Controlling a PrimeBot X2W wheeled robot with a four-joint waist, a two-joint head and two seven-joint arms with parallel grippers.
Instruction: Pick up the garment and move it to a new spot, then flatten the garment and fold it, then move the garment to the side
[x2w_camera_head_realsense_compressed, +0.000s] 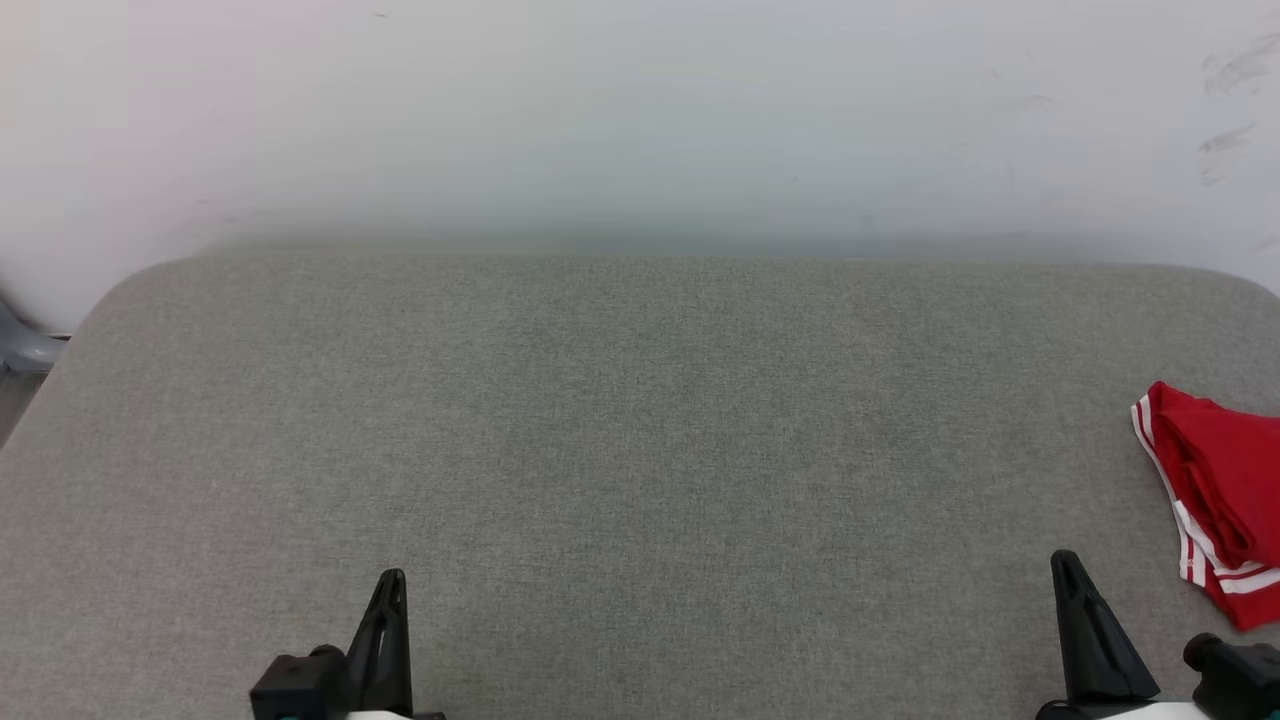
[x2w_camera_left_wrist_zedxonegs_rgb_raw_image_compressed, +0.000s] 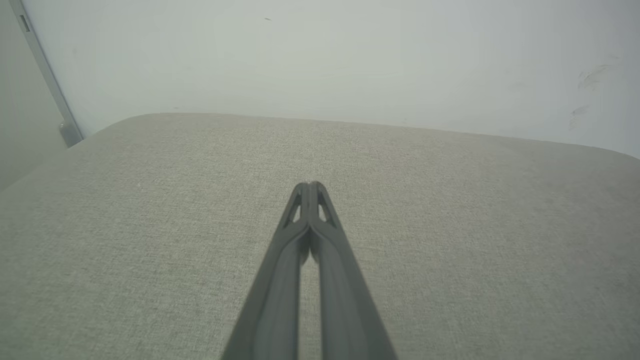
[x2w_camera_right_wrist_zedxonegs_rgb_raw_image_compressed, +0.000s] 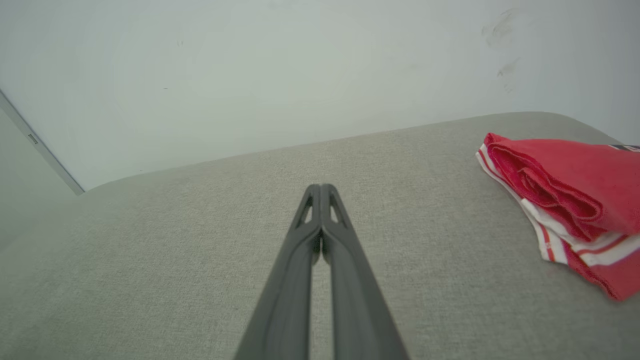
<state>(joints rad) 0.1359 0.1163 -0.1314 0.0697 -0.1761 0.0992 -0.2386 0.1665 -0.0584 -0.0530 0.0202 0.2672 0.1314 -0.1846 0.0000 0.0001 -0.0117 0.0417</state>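
A: Place of the garment (x2w_camera_head_realsense_compressed: 1215, 480)?
B: At the far right edge of the grey surface (x2w_camera_head_realsense_compressed: 640, 450), lying in layers. Cut off by the frame, so perhaps neatly folded, perhaps only bunched.
A: And the left fingers (x2w_camera_left_wrist_zedxonegs_rgb_raw_image_compressed: 280, 290), the right fingers (x2w_camera_right_wrist_zedxonegs_rgb_raw_image_compressed: 350, 290)?
B: Both pairs pressed together, holding nothing, well apart from the garment.
A: Step in hand?
B: Not settled. Fits a heap waiting for pickup; fits equally a folded shirt put aside. Better to check the folds before choosing any move.
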